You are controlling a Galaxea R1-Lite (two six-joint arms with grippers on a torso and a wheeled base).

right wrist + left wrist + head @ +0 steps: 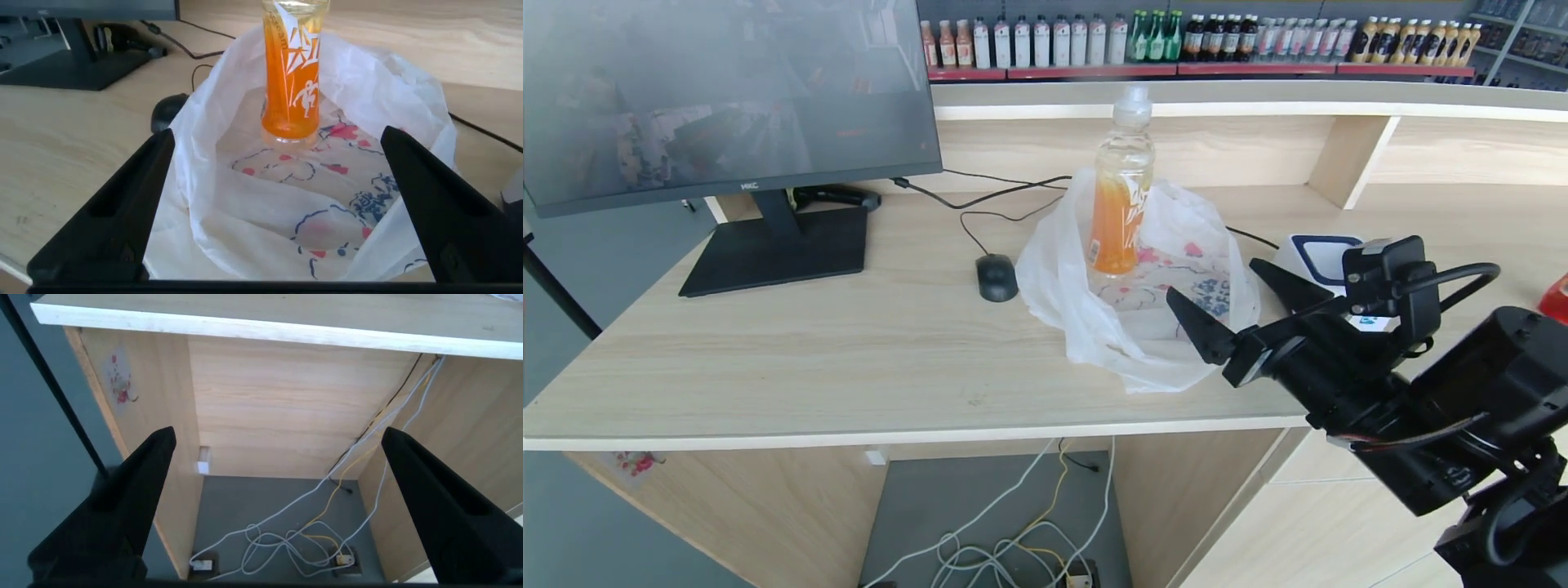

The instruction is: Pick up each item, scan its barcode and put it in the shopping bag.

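A clear bottle of orange drink (1121, 189) stands upright inside the white plastic shopping bag (1062, 278) on the wooden counter; the wrist view shows the bottle (292, 75) in the bag (245, 237) too. My right gripper (1235, 305) hangs open just right of the bag, near the counter's front edge, with nothing between its fingers (122, 212). My left gripper (282, 506) is open in front of the counter, facing the cabinet recess and its cables. A white and blue barcode scanner (1319, 251) sits right of the bag, partly behind my right arm.
A monitor (727, 90) on its stand fills the counter's left back. A black mouse (996, 276) lies left of the bag, its cable running back. A red object (1556, 299) shows at the far right edge. Bottle shelves (1201, 41) line the back. Bare wood lies front left.
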